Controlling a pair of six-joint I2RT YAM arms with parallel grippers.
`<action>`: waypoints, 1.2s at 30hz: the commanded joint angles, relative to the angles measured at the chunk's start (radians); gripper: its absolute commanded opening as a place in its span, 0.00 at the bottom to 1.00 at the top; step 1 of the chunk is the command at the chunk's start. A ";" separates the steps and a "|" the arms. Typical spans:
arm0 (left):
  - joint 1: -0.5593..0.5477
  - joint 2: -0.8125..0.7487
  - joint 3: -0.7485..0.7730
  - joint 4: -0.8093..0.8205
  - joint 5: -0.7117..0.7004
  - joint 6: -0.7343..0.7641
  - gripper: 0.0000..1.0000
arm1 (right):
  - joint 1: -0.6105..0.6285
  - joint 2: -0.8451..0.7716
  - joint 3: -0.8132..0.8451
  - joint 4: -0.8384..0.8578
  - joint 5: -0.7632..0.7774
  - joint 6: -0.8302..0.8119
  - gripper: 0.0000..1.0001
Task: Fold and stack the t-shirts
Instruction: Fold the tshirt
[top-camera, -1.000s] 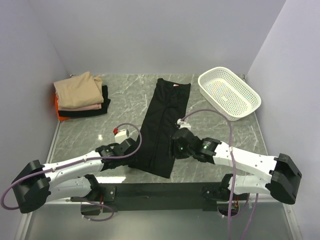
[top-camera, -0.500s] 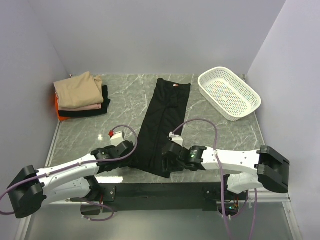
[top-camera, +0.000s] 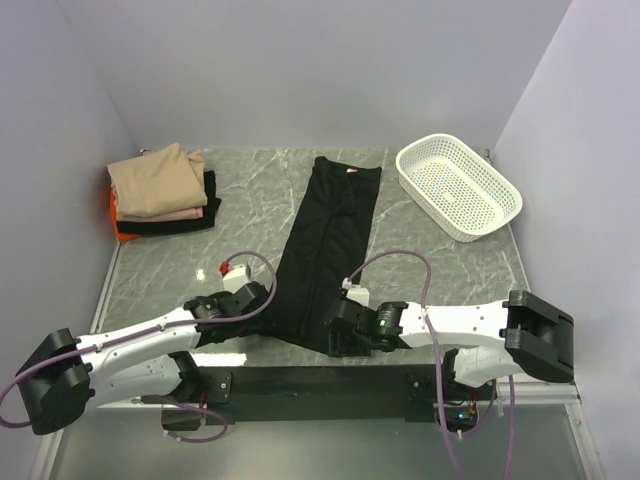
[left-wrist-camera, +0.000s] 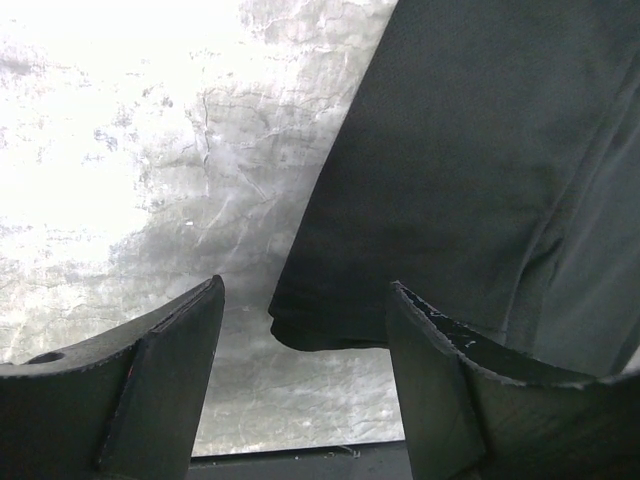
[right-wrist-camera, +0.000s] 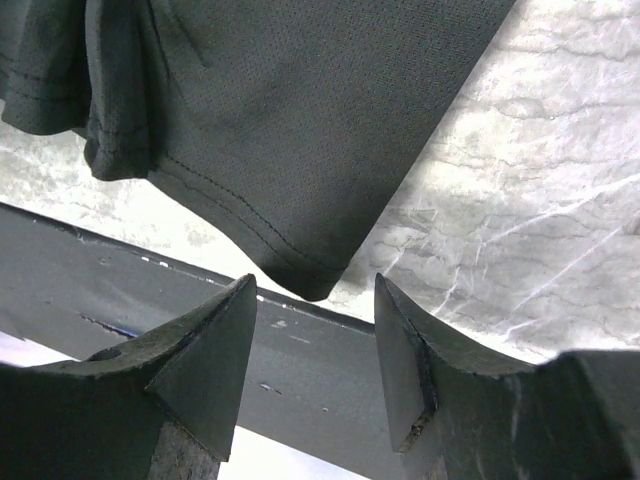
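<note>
My right hand (right-wrist-camera: 315, 290) has dropped back from mid-shirt to the near hem & my left hand (left-wrist-camera: 305, 292) has just sprung wide, so both gape empty w/ a hem corner of the black t-shirt (top-camera: 325, 240) just ahead btwn the fingers, ready, I reckon, for the hem-to-collar fold.

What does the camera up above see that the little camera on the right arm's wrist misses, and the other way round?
Only the overhead view shows the stack of folded tan, pink, black and orange t-shirts at the far left, the white perforated plastic basket at the far right, and the plain black t-shirt at full length. Only the right wrist view shows the stitched hem at that shirt's near corner, just ahead of the open right claw. Both show the black shirt lying on the grey marble table.
</note>
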 joint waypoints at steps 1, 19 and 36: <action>0.003 0.021 0.002 0.014 0.011 0.005 0.71 | 0.011 0.016 -0.004 0.037 0.010 0.032 0.58; -0.022 0.035 -0.035 0.034 0.057 -0.022 0.44 | 0.014 0.061 -0.008 0.078 0.007 0.044 0.58; -0.040 -0.053 -0.125 0.150 0.173 -0.056 0.01 | 0.015 0.041 -0.014 -0.034 0.071 0.040 0.05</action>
